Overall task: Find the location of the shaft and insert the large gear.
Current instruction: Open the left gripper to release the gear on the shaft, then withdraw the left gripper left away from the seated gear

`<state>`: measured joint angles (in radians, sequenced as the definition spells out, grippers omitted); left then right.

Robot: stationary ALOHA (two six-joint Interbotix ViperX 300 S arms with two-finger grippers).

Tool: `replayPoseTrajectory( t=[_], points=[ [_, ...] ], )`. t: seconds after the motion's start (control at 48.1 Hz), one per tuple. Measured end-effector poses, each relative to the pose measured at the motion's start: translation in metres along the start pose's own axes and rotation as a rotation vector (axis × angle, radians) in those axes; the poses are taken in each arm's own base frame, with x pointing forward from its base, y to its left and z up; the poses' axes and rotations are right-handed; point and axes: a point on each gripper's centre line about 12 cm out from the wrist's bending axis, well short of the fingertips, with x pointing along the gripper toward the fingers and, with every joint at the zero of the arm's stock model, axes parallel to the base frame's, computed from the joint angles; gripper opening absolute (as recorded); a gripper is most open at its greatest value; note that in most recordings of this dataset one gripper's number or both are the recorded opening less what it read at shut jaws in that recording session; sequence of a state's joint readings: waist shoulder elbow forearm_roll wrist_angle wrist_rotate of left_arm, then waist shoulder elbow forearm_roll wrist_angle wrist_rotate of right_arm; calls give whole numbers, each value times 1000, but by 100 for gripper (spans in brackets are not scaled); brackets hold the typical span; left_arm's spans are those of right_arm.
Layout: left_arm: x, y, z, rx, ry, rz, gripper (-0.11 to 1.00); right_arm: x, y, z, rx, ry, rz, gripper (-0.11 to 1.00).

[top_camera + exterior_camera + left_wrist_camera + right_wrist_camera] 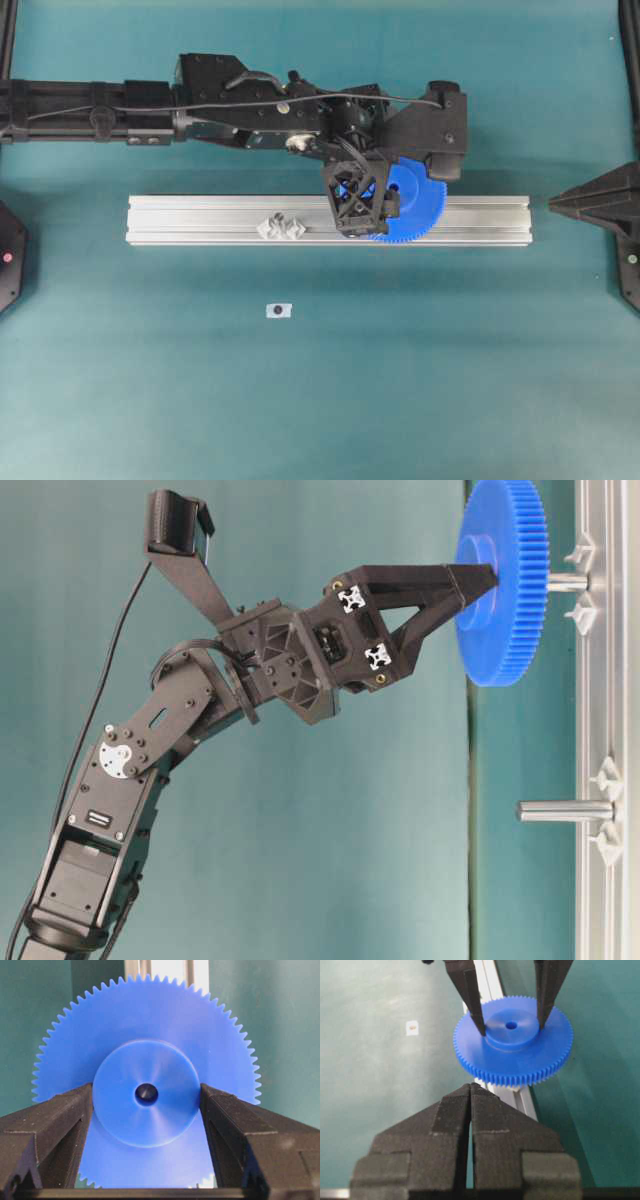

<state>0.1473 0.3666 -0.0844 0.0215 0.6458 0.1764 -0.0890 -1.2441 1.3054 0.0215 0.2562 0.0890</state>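
- The large gear [145,1090] is a bright blue plastic disc with fine teeth all round, a raised round hub and a small dark centre hole.
- It hangs over the aluminium rail [200,220], its flat face turned to the rail; it is wider than the rail, so its toothed rim overhangs both long edges.
- In the table-level view the shaft [566,581], a thin grey pin flanked by two spaced clear mounts, meets the gear's far face at the centre; how far it has entered the hole is hidden by the disc.
- The left pincer [478,580] grasps the gear by its hub, one black finger [60,1120] pressed on each side, the rim free all round.
- A second grey pin [565,810] stands further along the same rail, uncovered and well apart from the gear.
- In the overhead view a bunch of clear mounts [282,227] sits on the rail to the left of the gear, with bare rail between them.
- A small white tag with a dark dot [279,310] lies on the teal table [450,380], apart from the rail's near edge.
- The right pincer [470,1110] is clenched, fingers together with nothing between them, just beyond the rail's right end.
- Open table lies along both long sides of the rail.
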Motion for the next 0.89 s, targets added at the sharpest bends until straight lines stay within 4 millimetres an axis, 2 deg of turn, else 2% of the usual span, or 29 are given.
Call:
replayPoseTrajectory(
  t=[0.187, 0.457, 0.894],
  points=[
    [-1, 0, 1, -6, -2, 0, 74, 0, 0, 0, -1, 0, -1, 1],
    [-2, 1, 4, -14, -8, 2, 89, 0, 0, 0, -2, 0, 0, 1],
    [-3, 1, 4, -35, -9, 1, 90, -1, 0, 1, 0, -6, -1, 1]
  ],
)
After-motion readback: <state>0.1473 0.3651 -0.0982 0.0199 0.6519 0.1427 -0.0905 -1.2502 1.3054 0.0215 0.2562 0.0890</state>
